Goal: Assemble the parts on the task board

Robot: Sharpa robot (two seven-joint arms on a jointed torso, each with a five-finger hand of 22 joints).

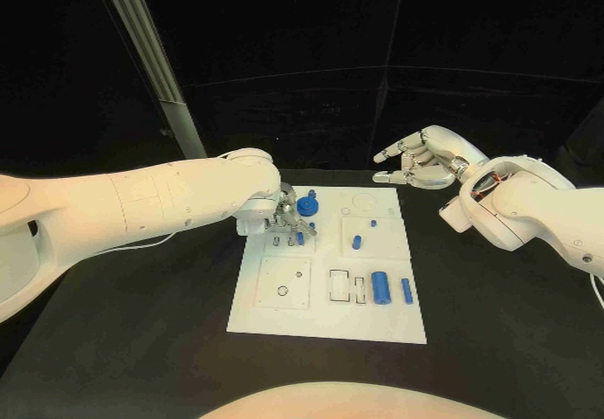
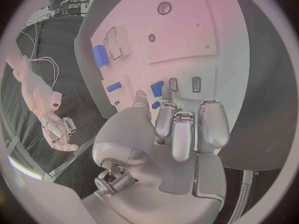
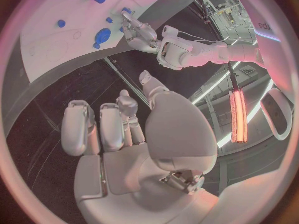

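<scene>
The white task board lies in the middle of the black table. My left hand reaches down onto its far left part. There the thumb and a finger stand around a small blue part, not yet pinching it, next to two narrow slots. A round blue part sits just beyond that hand. A thick blue cylinder and a thin one lie near the board's right edge, and another blue part lies mid-board. My right hand hangs off the board's far right corner, fingers loosely bent, holding nothing.
Bare black tabletop surrounds the board on all sides. A slanted pale pole stands behind the table at the far left. A square recess with a small hole takes up the board's near left part.
</scene>
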